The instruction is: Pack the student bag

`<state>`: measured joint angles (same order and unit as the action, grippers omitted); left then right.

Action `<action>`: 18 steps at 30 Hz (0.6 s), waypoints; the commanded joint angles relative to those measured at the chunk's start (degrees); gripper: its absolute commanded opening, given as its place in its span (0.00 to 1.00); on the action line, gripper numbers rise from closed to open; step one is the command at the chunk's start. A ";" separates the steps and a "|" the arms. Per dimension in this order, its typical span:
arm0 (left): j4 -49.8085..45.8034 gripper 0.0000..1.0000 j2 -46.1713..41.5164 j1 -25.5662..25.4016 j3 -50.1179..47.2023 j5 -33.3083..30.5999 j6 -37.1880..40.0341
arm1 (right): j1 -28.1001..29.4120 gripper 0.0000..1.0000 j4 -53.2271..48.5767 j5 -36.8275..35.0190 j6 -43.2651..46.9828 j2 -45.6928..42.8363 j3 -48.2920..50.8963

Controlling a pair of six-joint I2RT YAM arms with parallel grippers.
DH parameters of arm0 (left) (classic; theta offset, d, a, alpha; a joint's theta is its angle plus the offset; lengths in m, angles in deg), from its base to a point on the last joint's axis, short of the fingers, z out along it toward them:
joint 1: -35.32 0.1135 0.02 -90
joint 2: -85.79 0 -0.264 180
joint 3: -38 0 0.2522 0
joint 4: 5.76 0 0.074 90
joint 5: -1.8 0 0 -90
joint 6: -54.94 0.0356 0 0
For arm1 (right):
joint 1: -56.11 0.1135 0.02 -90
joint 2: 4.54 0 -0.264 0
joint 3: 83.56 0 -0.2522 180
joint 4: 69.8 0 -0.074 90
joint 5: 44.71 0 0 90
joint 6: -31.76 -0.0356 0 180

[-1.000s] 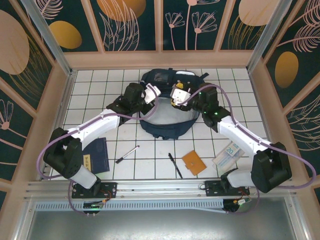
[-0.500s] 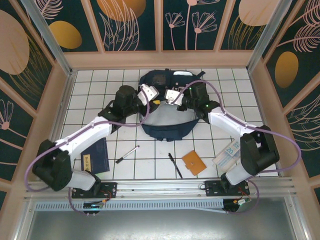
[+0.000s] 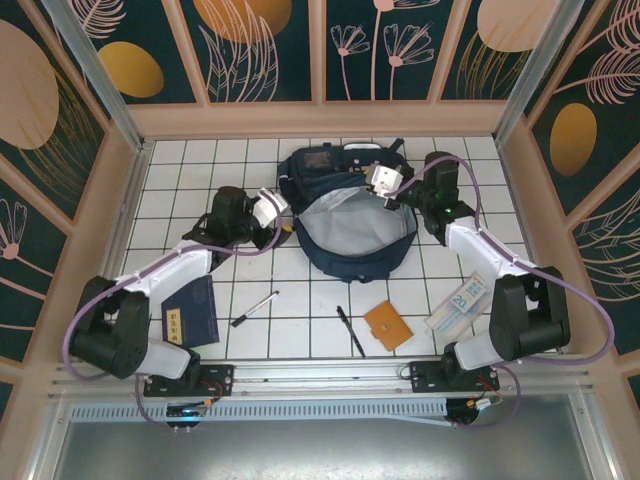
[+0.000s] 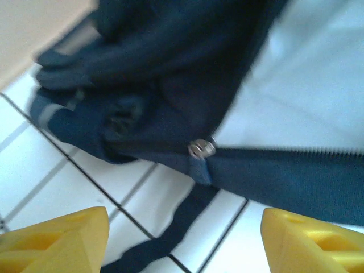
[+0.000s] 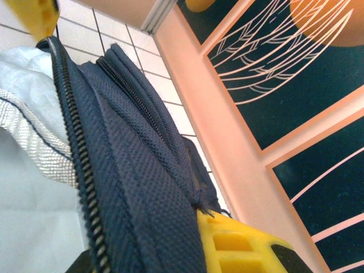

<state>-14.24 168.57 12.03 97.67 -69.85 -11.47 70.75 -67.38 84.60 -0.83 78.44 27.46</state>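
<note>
A second ago my left gripper (image 3: 272, 208) was pinched on the near-left rim of the student bag (image 3: 345, 258) while my right one stood open over the mouth; now the roles have swapped. My left jaws stand wide and hold nothing, pulled back to the left of the bag, and from that wrist I see the zipper pull (image 4: 201, 149) and bare tiles between my yellow fingertips (image 4: 62, 236). My right gripper (image 3: 385, 181) has closed narrow on the far-right rim, with the navy fabric and its zip teeth clamped against my lower finger (image 5: 236, 244). The bag lies at the back middle of the table (image 3: 180, 160), and its mouth gapes wider than before, the pale lining (image 3: 350, 225) spread open to the overhead camera, so I judge the opening step about done and loading can begin. Inside I make out no item, though the lining's folds could hide something small. The notebook (image 3: 190, 312), two pens (image 3: 255, 308) (image 3: 350, 331), orange wallet (image 3: 387, 325) and a packet (image 3: 460, 304) all wait on the tiles outside
</note>
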 commanded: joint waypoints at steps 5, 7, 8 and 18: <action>6.33 0.64 4.28 -0.08 -0.86 5.38 1.70 | 0.13 0.00 7.79 10.17 -3.02 -1.48 -1.26; 7.16 0.63 6.22 -0.09 0.17 5.95 2.19 | 0.11 0.00 7.95 11.19 -2.87 -2.00 -0.58; 7.57 0.63 7.42 -0.09 0.70 6.38 2.48 | 0.12 0.00 8.48 11.47 -3.54 -2.19 -0.19; 9.38 0.00 9.70 -0.09 2.88 12.15 7.06 | 0.11 0.00 9.04 10.91 -3.93 -3.40 2.88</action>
<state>-8.77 180.09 12.10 100.29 -62.60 -7.14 70.59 -63.31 91.68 -3.76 78.25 30.08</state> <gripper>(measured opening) 0.052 0.109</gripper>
